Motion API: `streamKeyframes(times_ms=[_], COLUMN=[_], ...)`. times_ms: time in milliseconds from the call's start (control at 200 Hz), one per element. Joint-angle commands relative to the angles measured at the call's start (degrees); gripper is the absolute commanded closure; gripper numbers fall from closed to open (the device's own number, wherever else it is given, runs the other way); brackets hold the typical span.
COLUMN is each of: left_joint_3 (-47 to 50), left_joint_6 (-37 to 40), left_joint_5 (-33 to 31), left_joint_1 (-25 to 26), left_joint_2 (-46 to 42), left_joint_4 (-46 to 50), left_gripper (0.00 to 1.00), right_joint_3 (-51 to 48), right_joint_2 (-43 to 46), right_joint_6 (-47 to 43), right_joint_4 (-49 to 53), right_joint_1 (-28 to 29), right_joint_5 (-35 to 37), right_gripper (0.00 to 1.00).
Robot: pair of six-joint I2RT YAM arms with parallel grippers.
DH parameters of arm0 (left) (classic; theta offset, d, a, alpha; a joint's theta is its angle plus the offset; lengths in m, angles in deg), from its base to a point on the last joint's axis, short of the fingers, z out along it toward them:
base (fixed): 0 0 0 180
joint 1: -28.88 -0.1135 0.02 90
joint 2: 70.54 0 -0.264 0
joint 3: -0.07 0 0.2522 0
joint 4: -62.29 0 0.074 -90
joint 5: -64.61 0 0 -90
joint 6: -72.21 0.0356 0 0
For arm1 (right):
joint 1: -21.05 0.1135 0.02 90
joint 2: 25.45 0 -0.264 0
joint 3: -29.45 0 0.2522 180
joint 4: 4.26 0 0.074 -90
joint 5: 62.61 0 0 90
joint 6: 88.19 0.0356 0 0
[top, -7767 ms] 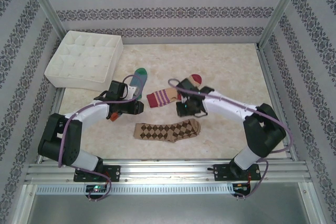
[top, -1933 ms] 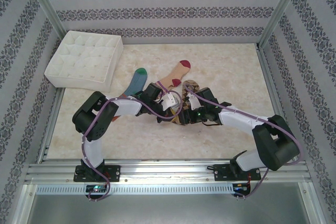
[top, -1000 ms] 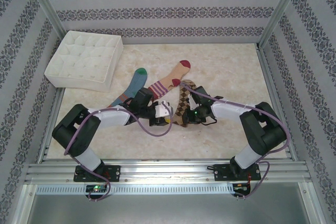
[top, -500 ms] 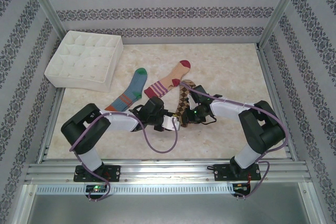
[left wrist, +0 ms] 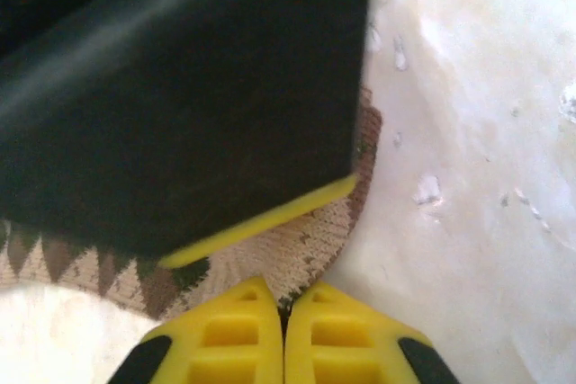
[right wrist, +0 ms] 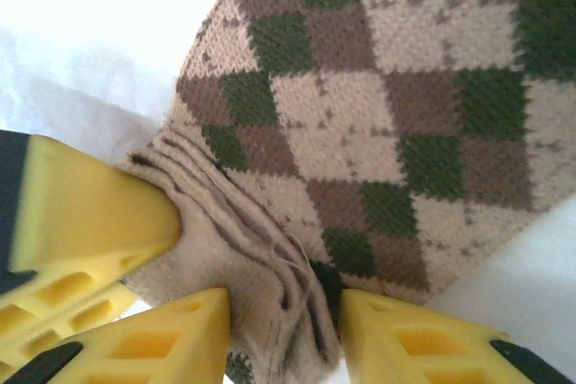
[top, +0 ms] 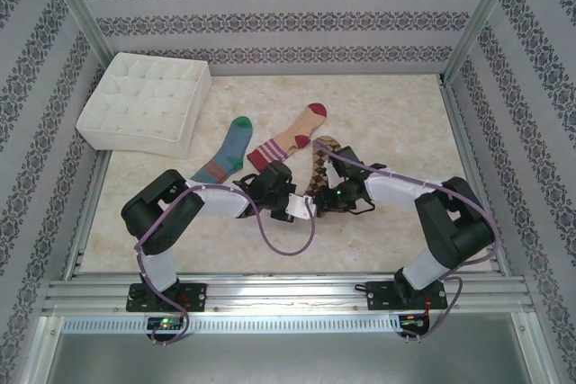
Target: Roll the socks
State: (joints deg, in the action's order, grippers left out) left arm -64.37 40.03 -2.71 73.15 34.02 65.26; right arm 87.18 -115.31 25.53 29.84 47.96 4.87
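The argyle sock is laid on the tabletop beside the tan striped sock. Its bunched cuff is straddled by the spread right pincer, while the left pincer is pressed together at its edge.

I view the whole desk from above and behind; both wrist cameras face down, very close, sharing the argyle sock, mid-frame overhead.
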Motion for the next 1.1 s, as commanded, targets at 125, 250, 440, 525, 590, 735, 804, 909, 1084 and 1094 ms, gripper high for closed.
streamKeyframes(times_ms=[125,250,440,525,590,735,804,909,1084,1094], left_joint_3=[-6.6,-10.6,-16.2,-17.4,-17.7,-18.5,-19.4,-21.3,-25.5,-25.7], left_joint_6=[-4.1,-7.4,-14.2,-17.2,-19.4,-22.0,-23.2,-25.9,-29.3,-29.4], left_joint_5=[7.4,10.1,15.6,19.0,21.0,25.7,28.0,30.5,32.3,32.2], left_joint_1=[0.4,0.3,-1.0,-1.9,-2.6,-4.7,-5.9,-7.7,-9.4,-9.5], left_joint_2=[0.5,2.5,7.8,9.2,9.5,10.1,10.7,11.8,14.2,14.4], left_joint_4=[22.2,29.6,35.3,35.6,34.8,35.5,36.3,37.8,41.9,42.3], left_gripper=[1.00,1.00,1.00,1.00,1.00,1.00,1.00,1.00,1.00,1.00], right_joint_3=[-5.2,-7.4,-11.2,-13.2,-14.9,-16.9,-17.0,-17.2,-16.7,-16.7], right_joint_2=[9.7,13.3,12.5,10.1,8.8,7.3,6.9,6.6,6.0,5.9], right_joint_6=[1.8,3.1,4.7,5.5,6.5,6.2,5.3,4.5,3.8,3.7], right_joint_4=[-1.8,-6.6,-15.9,-20.3,-24.0,-27.0,-26.8,-26.9,-26.3,-26.3], right_joint_1=[-4.4,-5.5,-6.1,-6.2,-6.1,-6.1,-6.1,-6.0,-5.1,-4.9], right_joint_5=[-2.4,-5.0,-12.8,-16.9,-18.6,-20.0,-20.4,-20.5,-19.8,-19.7], right_gripper=[0.54,0.60,0.73,0.73,0.72,0.66,0.63,0.58,0.55,0.55])
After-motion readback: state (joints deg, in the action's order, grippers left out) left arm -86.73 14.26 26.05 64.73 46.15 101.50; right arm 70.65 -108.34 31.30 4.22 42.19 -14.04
